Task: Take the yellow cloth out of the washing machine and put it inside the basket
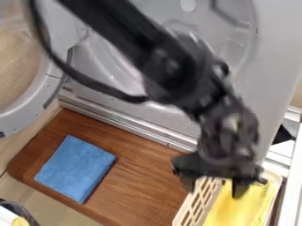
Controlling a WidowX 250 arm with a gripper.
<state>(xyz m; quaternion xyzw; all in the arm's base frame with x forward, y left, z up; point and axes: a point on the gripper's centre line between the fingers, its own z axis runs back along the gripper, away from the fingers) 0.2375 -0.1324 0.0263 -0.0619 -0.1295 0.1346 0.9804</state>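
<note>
Fingers (213, 183) hang apart over the basket (274, 177), blue cloth (75, 168) on the wooden board (141, 185).

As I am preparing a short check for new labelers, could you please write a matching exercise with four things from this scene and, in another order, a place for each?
Things:
1. Blue cloth
2. Yellow cloth
3. Gripper
4. Round door

Places:
A. Inside the basket
B. Standing open at the view's left edge
C. On the brown board
D. Over the basket, fingers apart

Right pairs: 1-C; 2-A; 3-D; 4-B
</note>
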